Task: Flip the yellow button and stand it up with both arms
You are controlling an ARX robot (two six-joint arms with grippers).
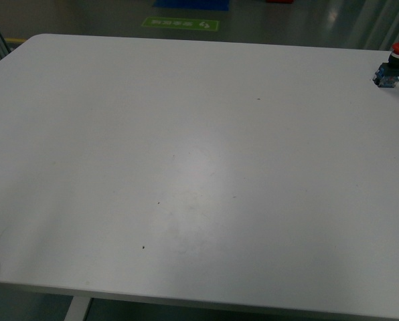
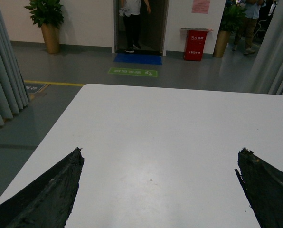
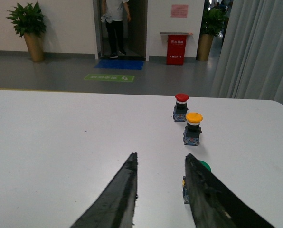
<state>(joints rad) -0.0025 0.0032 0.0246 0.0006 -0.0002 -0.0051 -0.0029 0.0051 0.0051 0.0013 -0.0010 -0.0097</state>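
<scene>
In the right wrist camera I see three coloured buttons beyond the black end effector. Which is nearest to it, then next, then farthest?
1. The green button: nearest, partly hidden beside one finger of the right end effector.
2. The yellow button: standing upright, farther out on the table.
3. The red button: farthest, upright near the table's far edge.

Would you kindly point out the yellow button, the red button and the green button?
yellow button (image 3: 194, 117), right wrist view, cap.
red button (image 3: 182, 97), right wrist view, cap.
green button (image 3: 204, 166), right wrist view, cap edge.
</scene>
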